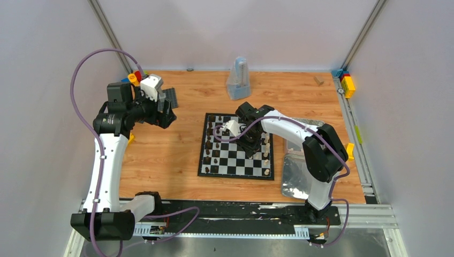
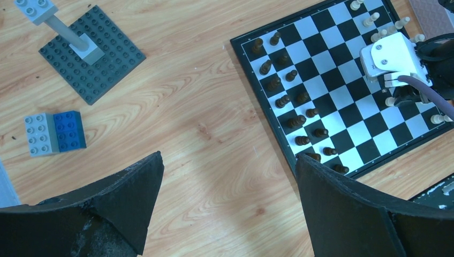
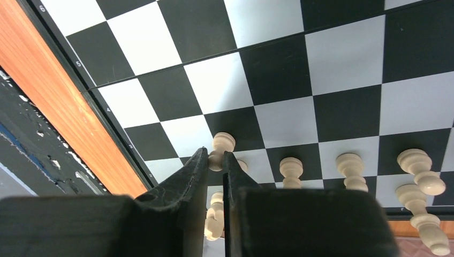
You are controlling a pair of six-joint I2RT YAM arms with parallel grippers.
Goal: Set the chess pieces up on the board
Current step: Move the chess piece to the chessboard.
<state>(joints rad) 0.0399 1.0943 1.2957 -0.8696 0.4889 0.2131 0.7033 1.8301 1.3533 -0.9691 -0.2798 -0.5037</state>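
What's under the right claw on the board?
A cream pawn, pinched at its neck by the right claw. Its base and the square beneath are hidden behind the claw itself.

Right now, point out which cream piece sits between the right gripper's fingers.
The leftmost cream piece, pinched by the right gripper; its neighbours stand free.

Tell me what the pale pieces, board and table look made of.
Pale pieces: probably turned wood, cream with a smooth matt finish; they have ringed, lathe-like profiles.
Board: smooth printed checks with a slight sheen; plastic or coated card, cannot tell which.
Table: orange-brown wood grain, very flat and even, so likely laminate rather than solid wood.
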